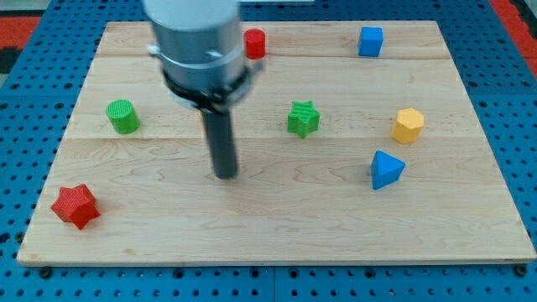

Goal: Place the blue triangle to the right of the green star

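The blue triangle [386,169] lies on the wooden board at the view's right, below and to the right of the green star [303,118], which sits near the board's middle. My tip [225,174] rests on the board left of centre, well to the left of both, about a hand's width below-left of the green star. It touches no block.
A red cylinder [255,43] and a blue cube [370,41] sit near the view's top. A yellow hexagon block [408,125] lies just above the blue triangle. A green cylinder [123,116] and a red star [75,206] are at the left.
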### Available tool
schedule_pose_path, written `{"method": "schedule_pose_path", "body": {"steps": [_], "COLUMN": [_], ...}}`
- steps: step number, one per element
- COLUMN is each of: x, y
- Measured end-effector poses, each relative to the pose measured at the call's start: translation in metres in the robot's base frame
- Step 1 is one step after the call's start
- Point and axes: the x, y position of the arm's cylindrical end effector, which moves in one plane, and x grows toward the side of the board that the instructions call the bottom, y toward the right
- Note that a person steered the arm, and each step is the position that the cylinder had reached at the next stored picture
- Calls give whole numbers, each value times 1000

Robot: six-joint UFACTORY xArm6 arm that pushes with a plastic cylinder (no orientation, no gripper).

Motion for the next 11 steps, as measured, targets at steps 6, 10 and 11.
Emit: {"method": "schedule_pose_path", "body": {"steps": [6, 10, 11], "x": [-5, -25, -27], "y": [184, 127, 120]}}
